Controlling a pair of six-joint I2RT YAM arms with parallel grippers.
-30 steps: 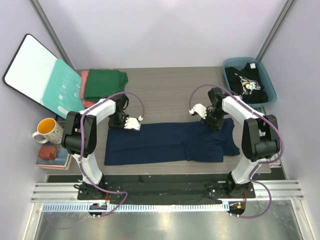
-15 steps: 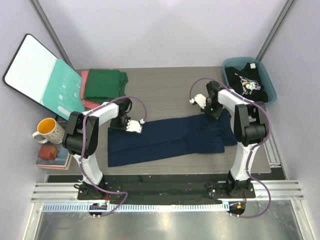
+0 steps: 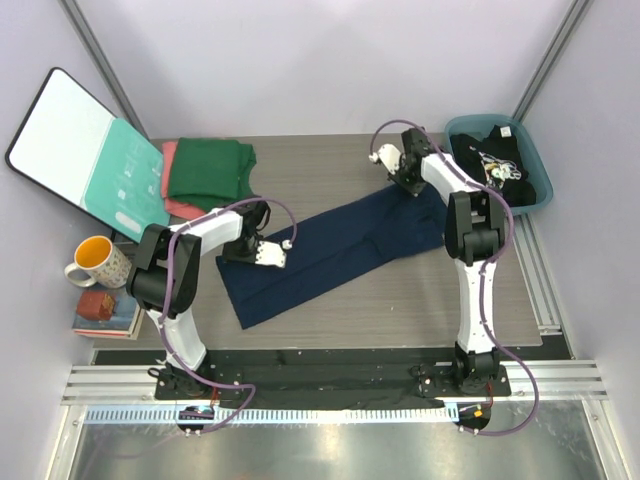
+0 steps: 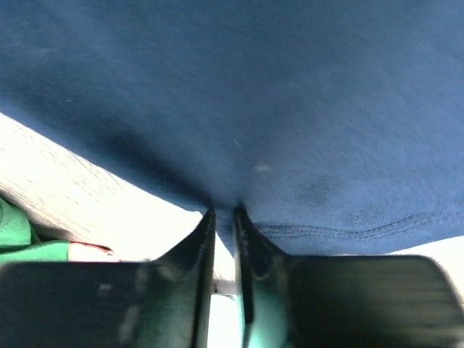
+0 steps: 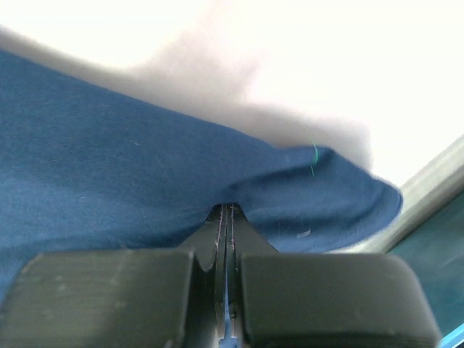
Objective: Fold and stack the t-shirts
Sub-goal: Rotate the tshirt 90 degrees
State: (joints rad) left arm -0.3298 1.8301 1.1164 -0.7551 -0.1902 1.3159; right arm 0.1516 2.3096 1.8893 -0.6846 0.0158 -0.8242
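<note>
While I watch from overhead, the navy blue t-shirt [image 3: 330, 250] lies as a long folded strip slanting across the worktop [image 3: 400, 290], near end at the left, far end up at the right. The left pincer [image 3: 268, 254] is clamped on its left edge, and the right pincer [image 3: 398, 178] is pinched tight on its far right corner. At far left the dark green t-shirt [image 3: 208, 165] sits folded atop the salmon-pink one [image 3: 180, 207]. The black one [image 3: 490, 160] lies in the blue bin [image 3: 480, 120].
</note>
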